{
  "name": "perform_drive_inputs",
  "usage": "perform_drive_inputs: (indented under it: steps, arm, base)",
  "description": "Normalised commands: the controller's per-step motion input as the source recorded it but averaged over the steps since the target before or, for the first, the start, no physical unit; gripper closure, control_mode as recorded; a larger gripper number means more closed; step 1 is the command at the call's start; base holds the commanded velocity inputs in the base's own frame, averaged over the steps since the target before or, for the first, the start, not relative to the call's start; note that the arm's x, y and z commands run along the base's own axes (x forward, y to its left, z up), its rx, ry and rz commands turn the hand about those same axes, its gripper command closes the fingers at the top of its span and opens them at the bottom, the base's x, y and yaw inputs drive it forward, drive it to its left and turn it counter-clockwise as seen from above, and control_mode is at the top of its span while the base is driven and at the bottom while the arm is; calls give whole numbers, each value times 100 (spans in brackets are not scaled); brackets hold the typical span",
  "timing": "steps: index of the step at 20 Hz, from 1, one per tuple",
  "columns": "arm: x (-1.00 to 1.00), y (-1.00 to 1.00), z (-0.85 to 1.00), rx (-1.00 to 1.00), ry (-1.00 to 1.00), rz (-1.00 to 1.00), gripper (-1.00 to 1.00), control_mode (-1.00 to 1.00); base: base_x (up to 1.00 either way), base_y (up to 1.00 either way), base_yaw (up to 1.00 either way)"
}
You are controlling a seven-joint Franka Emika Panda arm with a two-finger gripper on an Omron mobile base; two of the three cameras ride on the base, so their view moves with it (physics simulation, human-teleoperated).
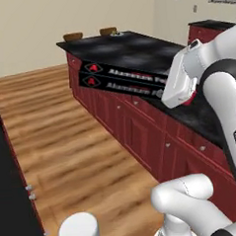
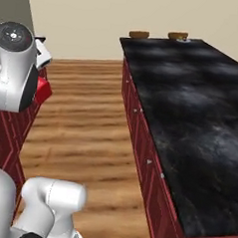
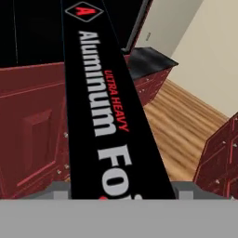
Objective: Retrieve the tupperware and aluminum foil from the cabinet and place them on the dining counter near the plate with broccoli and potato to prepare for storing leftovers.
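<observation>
The tool (image 3: 122,195) gripped the long black aluminium foil box with white lettering (image 3: 104,100) by one end, so it stuck out level in front of the black marbled stone bench (image 1: 135,52), likely to clear the edge before being set down

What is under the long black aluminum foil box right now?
In the left base view, the long black aluminum foil box hangs over the dark red base of the black marbled dining counter and wood floor. The gripper is the white hand holding one end of the box.
</observation>
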Motion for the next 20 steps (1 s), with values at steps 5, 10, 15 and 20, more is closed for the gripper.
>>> perform_drive_inputs:
  steps: [5, 10, 15, 20]
  arm:
    - [0, 0, 0, 0, 0, 0, 100, 100]
    - [0, 0, 0, 0, 0, 0, 100, 100]
    - [0, 0, 0, 0, 0, 0, 100, 100]
    - [0, 0, 0, 0, 0, 0, 100, 100]
  base:
    - [100, 77, 1]
    - [100, 32, 0]
    - [100, 22, 0]
    - [100, 31, 0]
